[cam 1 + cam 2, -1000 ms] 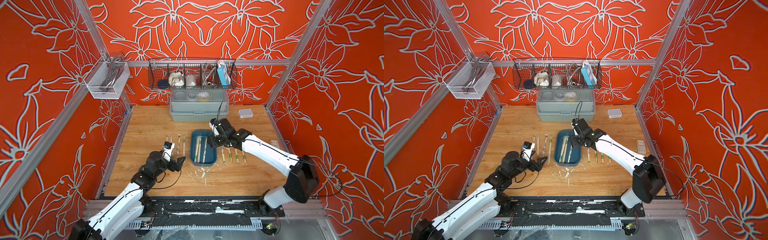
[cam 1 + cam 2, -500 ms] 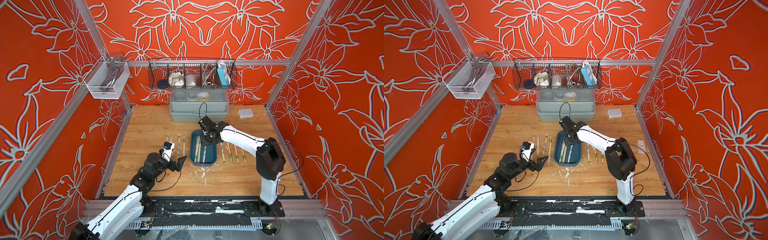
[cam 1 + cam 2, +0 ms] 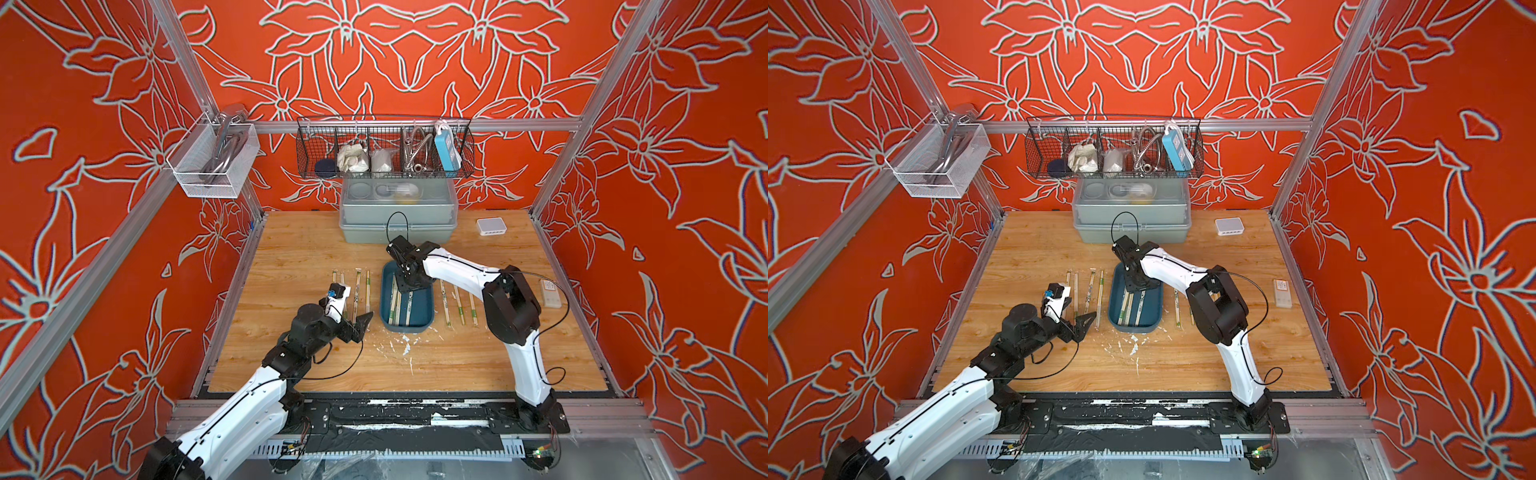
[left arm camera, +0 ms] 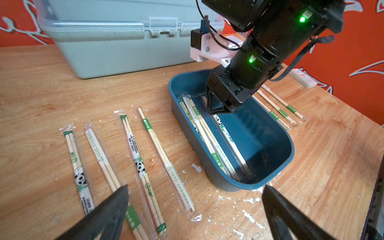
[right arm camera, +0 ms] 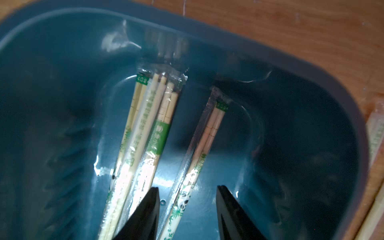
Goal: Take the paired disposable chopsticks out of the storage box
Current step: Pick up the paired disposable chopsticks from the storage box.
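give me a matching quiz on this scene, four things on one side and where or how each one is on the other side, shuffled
Things:
1. left claw
2. right claw
3. storage box
4. lidded box

Descriptions:
a. grey-green, below the wire basket
b. dark blue, chopsticks inside
c. open, near the laid-out pairs on the table
d. open, low inside the blue box, straddling one wrapped pair

Pairs: 1-c, 2-d, 3-b, 4-a
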{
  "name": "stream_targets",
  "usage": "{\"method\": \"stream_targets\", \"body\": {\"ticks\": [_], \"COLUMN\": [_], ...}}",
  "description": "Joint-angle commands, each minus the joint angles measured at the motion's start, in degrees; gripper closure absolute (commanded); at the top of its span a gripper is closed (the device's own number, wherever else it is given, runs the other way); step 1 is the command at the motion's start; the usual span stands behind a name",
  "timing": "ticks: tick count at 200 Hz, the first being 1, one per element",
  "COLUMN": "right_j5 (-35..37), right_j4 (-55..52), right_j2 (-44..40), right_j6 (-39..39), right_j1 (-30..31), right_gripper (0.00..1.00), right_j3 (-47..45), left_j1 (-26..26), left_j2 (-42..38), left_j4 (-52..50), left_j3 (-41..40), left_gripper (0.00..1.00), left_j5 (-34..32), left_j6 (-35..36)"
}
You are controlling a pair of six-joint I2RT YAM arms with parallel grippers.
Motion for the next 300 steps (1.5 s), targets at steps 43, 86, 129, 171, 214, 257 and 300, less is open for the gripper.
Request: {"method": "stream_targets", "body": {"ticks": [43,86,129,171,214,257,300], "right_j5": [2.6,2.4,1.9,1.8,2.7,2.9,2.6], "right_j4": [-0.4,0.3,1.7,2.4,2.9,3.4,3.8], "right_j2": [3.5,5.0,6.0,6.6,5.8,4.7,3.6], "right_j6": [4.0,4.5,5.1,5.4,5.5,5.3,5.7], "right_j1": [0.2,0.1,0.1,0.1,-0.1,0.0,-0.1], "right_gripper": [0.53,0.58,0.64,0.71,0.82,0.9,0.91], "right_j3": [0.8,1.1,0.5,0.5,0.0,-0.5,-0.7], "left_j1": [-0.3,-0.3,-0.3,-0.3,-0.3,-0.3,-0.3], "left_j2": [2.2,2.1,2.9,3.5,3.8,3.8,4.0], "left_j4": [-0.4,-0.5,-0.5,-0.4,-0.6,-0.8,-0.9], "left_j3": [2.6,2.5,2.8,3.0,3.1,3.3,3.4], "left_gripper": [0.0,0.0,0.0,0.0,0.0,0.0,0.0], "left_j5": [0.2,-0.2,-0.3,-0.2,-0.2,-0.3,-0.4], "left_j6": [0.8,0.8,0.8,0.8,0.8,0.8,0.7]}}
